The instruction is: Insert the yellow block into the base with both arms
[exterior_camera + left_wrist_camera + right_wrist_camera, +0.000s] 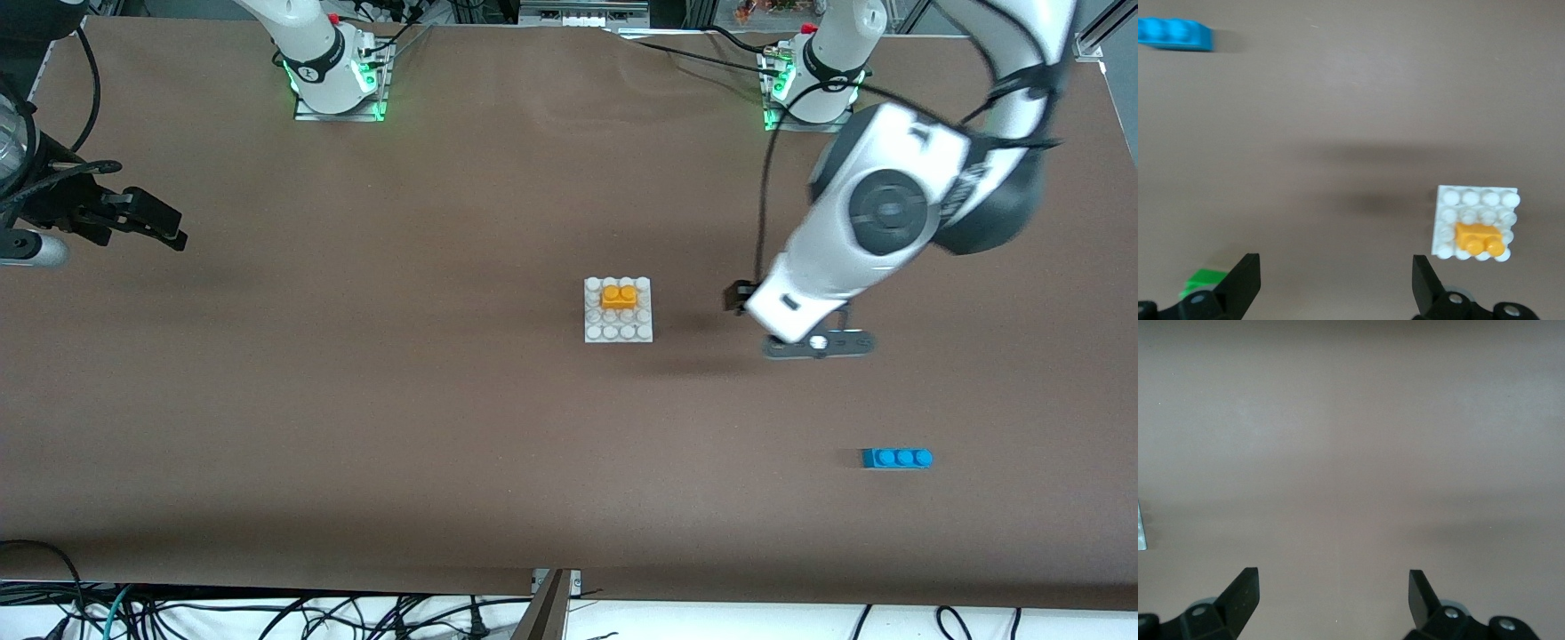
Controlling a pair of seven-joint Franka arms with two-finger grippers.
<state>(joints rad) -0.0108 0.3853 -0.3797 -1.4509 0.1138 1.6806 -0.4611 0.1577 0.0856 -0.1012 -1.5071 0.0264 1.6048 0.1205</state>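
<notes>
Yellow block (1478, 239) on base, far below left fingers (1426, 283) (apart)

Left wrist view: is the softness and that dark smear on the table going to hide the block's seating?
Left wrist view: soft all over, yellow block and base studs smeared; the dark smear beside the base is a shadow. Front view: sharper, evenly lit, block clearly on the base.
</notes>
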